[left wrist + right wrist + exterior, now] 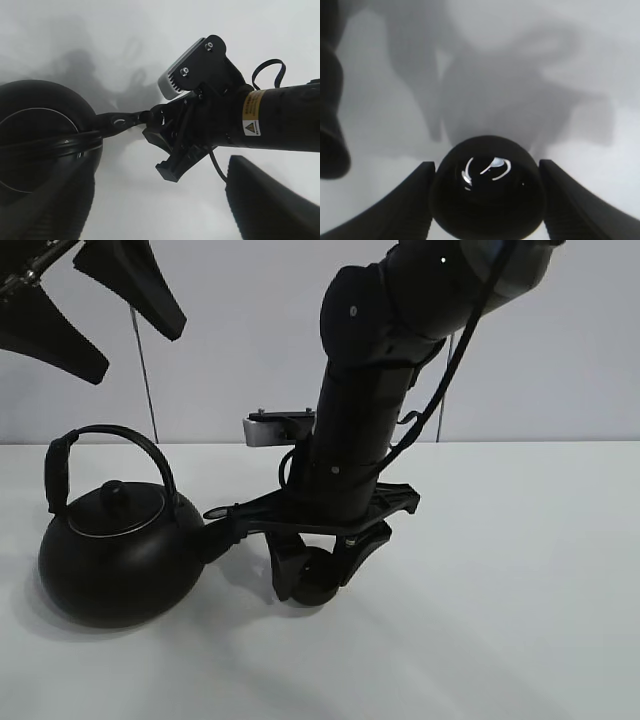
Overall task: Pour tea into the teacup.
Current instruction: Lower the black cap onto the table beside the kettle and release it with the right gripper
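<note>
Exterior high shows the right gripper [312, 585] clenched on the teacup [320, 590], which stands about midway between the table's [520, 570] far and near edges, just beside the spout of the kettle [115, 550]. The kettle sits upright toward the left edge. The left gripper [143, 352] hangs above it, jaws apart and empty. No tea is seen falling. To pour well, I judge: pin the cup flat, grasp the arched handle at its top, and tilt slowly with the spout over the rim.
</note>
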Controlling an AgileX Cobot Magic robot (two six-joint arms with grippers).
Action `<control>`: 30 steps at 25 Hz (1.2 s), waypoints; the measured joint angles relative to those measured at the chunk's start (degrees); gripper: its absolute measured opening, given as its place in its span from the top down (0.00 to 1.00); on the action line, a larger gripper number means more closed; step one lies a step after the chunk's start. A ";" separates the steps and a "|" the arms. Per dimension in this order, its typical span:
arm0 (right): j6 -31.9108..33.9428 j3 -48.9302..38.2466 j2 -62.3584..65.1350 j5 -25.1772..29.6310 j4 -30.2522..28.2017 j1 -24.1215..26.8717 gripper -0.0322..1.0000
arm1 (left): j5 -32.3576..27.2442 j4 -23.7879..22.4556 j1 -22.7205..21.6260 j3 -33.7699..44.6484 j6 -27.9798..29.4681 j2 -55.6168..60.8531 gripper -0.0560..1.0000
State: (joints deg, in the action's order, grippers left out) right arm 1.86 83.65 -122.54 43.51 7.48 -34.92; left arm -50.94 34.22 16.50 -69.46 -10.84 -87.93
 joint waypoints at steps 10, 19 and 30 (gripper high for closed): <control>-0.26 0.00 -0.89 0.06 0.68 0.00 0.58 | 0.05 0.00 0.00 0.00 0.00 0.00 0.44; -0.46 0.12 -1.18 -0.05 0.94 0.00 0.58 | 0.05 0.00 0.00 0.00 0.00 0.00 0.44; -0.51 0.12 -1.35 0.12 2.29 0.00 0.46 | 0.05 0.00 0.00 0.00 0.00 0.00 0.44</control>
State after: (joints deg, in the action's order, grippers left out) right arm 1.35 83.77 -123.89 43.63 9.76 -34.92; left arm -50.89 34.22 16.50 -69.46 -10.84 -87.93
